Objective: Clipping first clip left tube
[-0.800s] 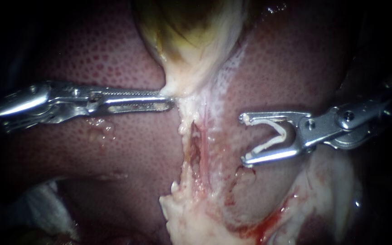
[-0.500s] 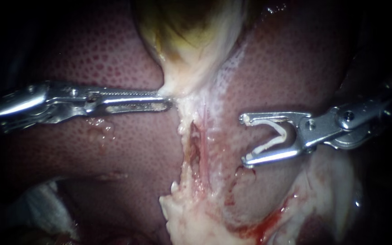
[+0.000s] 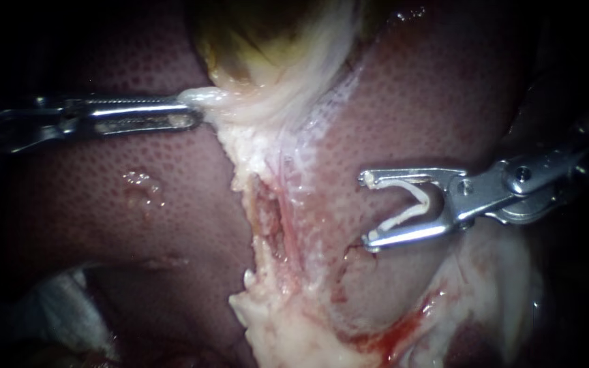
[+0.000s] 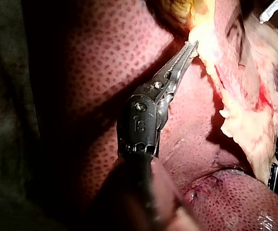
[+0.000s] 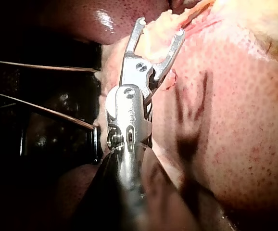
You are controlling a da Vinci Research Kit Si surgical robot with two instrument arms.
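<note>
1. My left instrument [image 3: 196, 112] has just moved. A moment ago its tip was near the middle. Now it sits more to the left and farther away.
2. Its jaws are pressed together. They are pinching the pale bottom end of the gallbladder [image 3: 267, 41].
3. The pull has dragged the tissue along. The pale strip [image 3: 253, 157] under the gallbladder now leans to the left over the liver [image 3: 138, 225] and looks stretched tight.
4. My right instrument [image 3: 368, 209] has not moved. Its jaws stand wide apart, but the white clip [image 3: 403, 217] sits between them and touches both, so they are holding it.
5. A thin pink tube [image 3: 289, 228] runs down the strip, between the two instruments. It is to the left of the clip's open mouth and not touching it. I cannot tell for sure that this is the left tube.
6. I think the pull opens up the strip so the tube is easier to reach.
7. The clip is not on yet. It should next slide left around the tube and then be squeezed.
8. Pulling too hard could tear the soft tissue.
</note>
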